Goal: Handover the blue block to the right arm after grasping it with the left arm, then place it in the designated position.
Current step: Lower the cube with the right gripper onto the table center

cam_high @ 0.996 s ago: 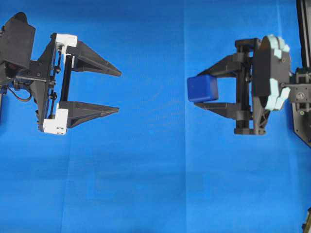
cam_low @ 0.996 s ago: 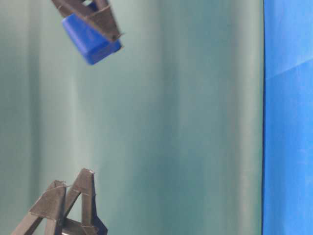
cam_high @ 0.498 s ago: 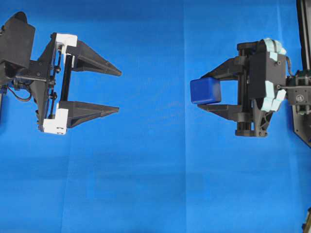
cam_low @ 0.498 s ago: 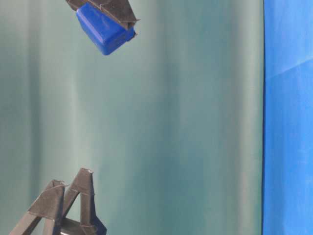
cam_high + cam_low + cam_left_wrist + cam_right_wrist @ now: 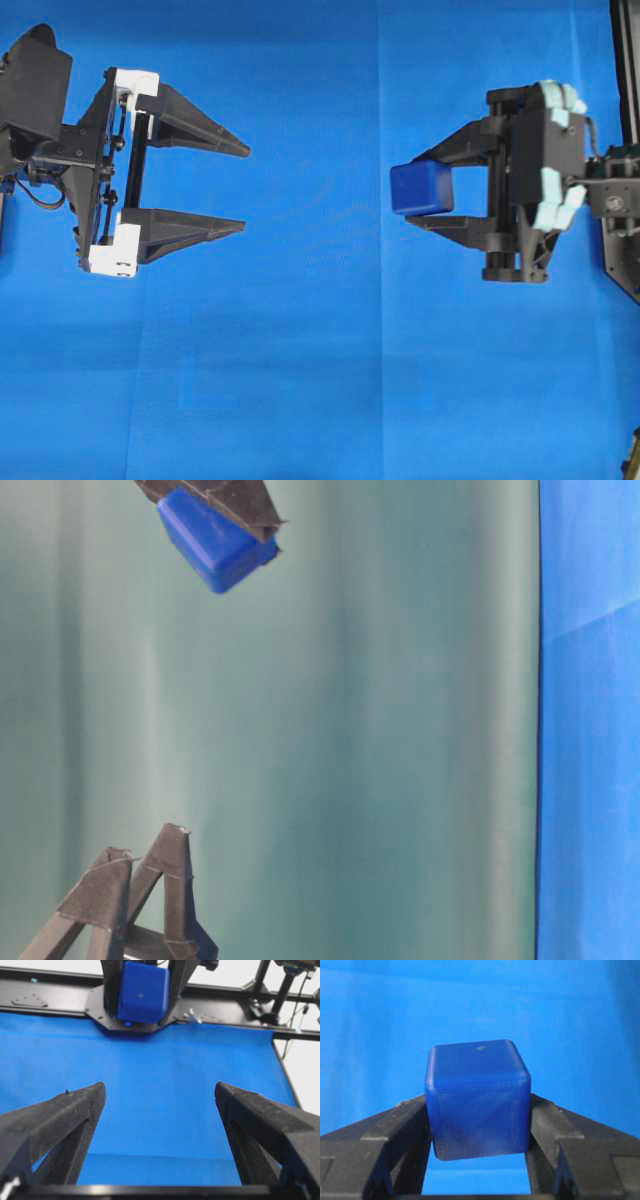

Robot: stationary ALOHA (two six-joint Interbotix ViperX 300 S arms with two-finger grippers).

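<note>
Status check from my station. The blue block (image 5: 419,189) sits between the two black fingers of the right tool (image 5: 432,190), the one with pale mint-green parts, and is held clear above the blue cloth (image 5: 320,380) on the counter. In the right wrist view the block (image 5: 477,1099) is pinched on both side faces near the fingertips, its top and front faces free; grip looks square, no visible tilt in the jaws.

The left tool (image 5: 235,188), white brackets, stands wide open and empty, well apart from the block, pointing across at it. From the left wrist view I see its two fingers (image 5: 60,1125) spread with only cloth between them, and the block (image 5: 143,991) far ahead in the other arm's grasp.

My reading: the pick by the left arm and the handover are done, since the block is now solely in the right tool and the left has let go. What is left is the placement. I cannot make out any marked target on the cloth in these views, so I cannot say where the designated position lies or how near the right tool is to it.

The table-level view shows the block (image 5: 215,542) gripped high off the surface, so a descent is needed before release.
</note>
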